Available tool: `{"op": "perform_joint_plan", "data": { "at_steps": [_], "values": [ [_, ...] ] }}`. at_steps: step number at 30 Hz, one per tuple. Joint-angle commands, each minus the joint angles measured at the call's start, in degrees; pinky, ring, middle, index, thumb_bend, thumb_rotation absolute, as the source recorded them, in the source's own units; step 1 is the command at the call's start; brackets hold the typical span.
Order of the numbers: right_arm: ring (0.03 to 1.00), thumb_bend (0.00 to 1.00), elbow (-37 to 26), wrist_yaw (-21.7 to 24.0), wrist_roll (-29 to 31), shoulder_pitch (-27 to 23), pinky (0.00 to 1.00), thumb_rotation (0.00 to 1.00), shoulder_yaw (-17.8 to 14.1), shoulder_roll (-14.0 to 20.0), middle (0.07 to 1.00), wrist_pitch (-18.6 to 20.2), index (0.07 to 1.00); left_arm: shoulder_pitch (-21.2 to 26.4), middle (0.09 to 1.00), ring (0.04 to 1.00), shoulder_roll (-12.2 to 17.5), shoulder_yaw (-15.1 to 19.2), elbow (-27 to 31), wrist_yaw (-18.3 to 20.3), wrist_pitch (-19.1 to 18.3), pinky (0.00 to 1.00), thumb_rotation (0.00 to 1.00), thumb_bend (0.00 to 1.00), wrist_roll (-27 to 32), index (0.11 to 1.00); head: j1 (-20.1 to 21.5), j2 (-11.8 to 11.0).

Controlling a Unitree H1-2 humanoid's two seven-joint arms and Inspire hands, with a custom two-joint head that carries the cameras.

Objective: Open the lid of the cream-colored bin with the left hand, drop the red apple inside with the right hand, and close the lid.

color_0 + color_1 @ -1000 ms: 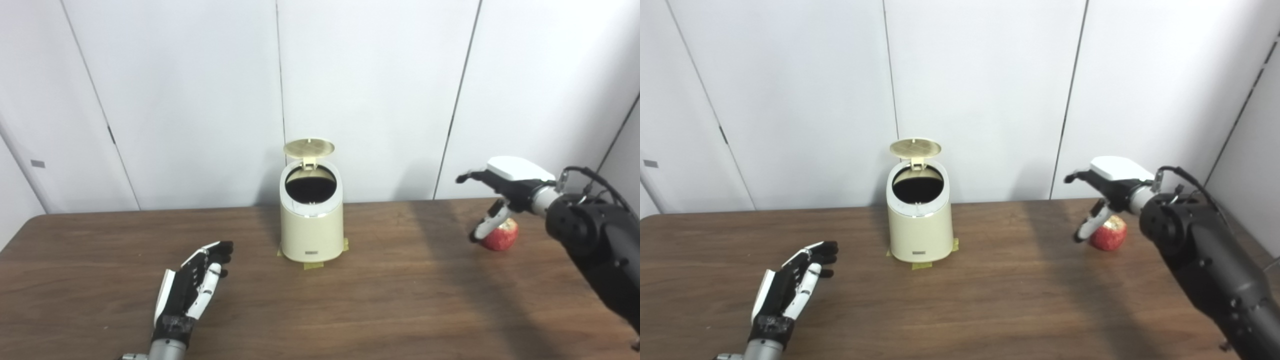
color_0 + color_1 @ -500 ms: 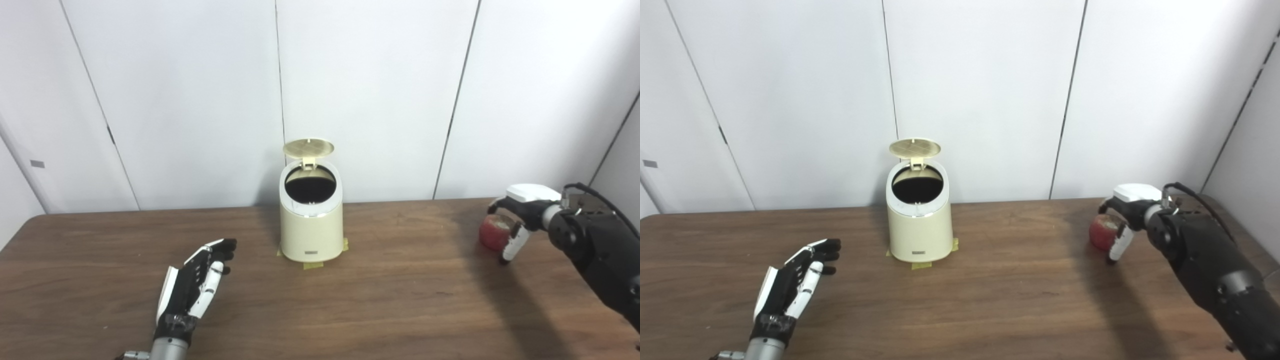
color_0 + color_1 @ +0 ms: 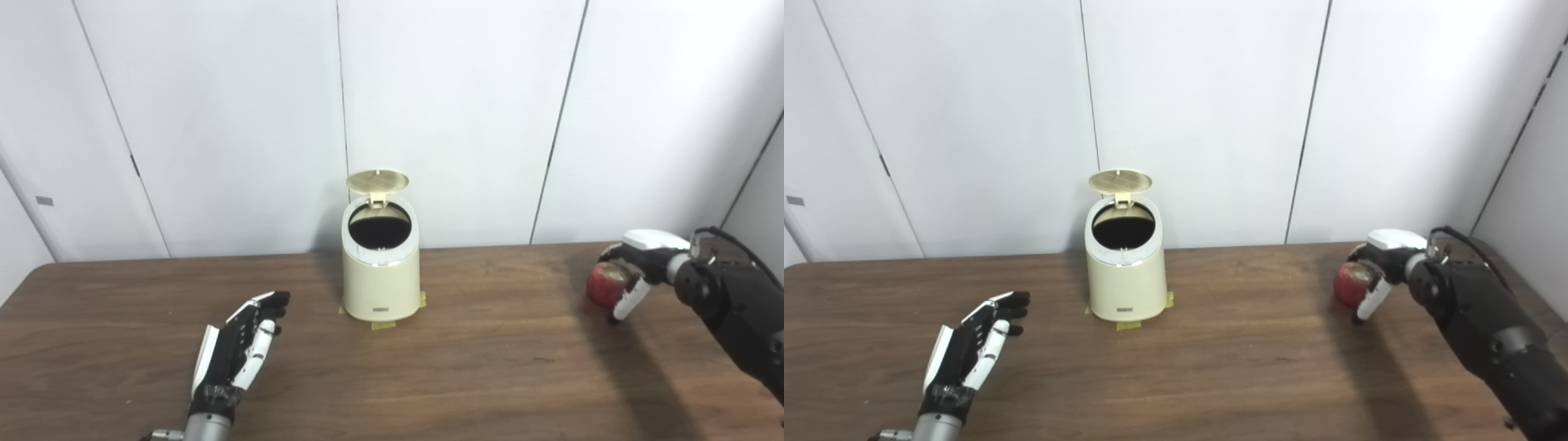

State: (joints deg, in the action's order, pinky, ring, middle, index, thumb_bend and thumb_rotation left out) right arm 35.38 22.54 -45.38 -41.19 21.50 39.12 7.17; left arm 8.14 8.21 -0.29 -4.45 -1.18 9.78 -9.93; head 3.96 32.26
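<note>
Cream-colored bin (image 3: 381, 269) stands at the centre of the frame on the wooden table (image 3: 478, 373), its lid (image 3: 377, 180) already tipped upright over a dark open mouth, so your first step is done. You are now on the pick-up: at the right of the frame your right hand (image 3: 631, 272) is cupped around the red apple (image 3: 603, 285), which rests on the table, thumb in front of it; whether the fingers have actually clamped it you cannot tell. Your left hand (image 3: 236, 352) hovers at the lower left, fingers together and half curled, holding nothing. Next, firm the grasp, lift, and carry the fruit leftward above the opening.
</note>
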Motion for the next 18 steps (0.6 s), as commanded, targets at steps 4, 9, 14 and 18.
{"op": "perform_joint_plan", "data": {
  "at_steps": [4,9,14,18],
  "values": [
    [0.881,0.93,2.43,-2.78,0.40,-3.83,0.80,0.27,-0.10,0.27,0.904,-1.40,0.853,-0.18,0.781,0.769,0.30,-0.40,1.25,-0.45,0.84,0.67,0.73,0.19,-1.40,0.752,-0.18,0.30],
    [0.887,0.94,3.66,-2.92,2.08,-4.12,0.75,0.26,-0.72,-0.52,0.915,-1.94,0.857,-0.13,0.779,0.766,0.24,-0.35,1.22,-0.49,0.95,0.67,0.74,0.19,-1.44,0.750,-0.38,0.44],
    [0.852,0.91,6.08,-4.68,3.58,-4.15,0.68,0.24,-0.55,-0.98,0.918,-3.59,0.856,-0.41,0.781,0.768,-0.02,-0.22,2.19,0.16,0.11,0.66,0.74,0.19,-0.24,0.751,-0.49,0.64],
    [0.839,0.88,5.76,-4.73,3.51,-3.89,0.67,0.22,-0.11,-1.21,0.919,-2.45,0.860,-0.62,0.781,0.769,0.12,-0.33,2.64,0.10,-0.04,0.67,0.74,0.20,-0.47,0.748,-0.55,0.75]
  ]
}}
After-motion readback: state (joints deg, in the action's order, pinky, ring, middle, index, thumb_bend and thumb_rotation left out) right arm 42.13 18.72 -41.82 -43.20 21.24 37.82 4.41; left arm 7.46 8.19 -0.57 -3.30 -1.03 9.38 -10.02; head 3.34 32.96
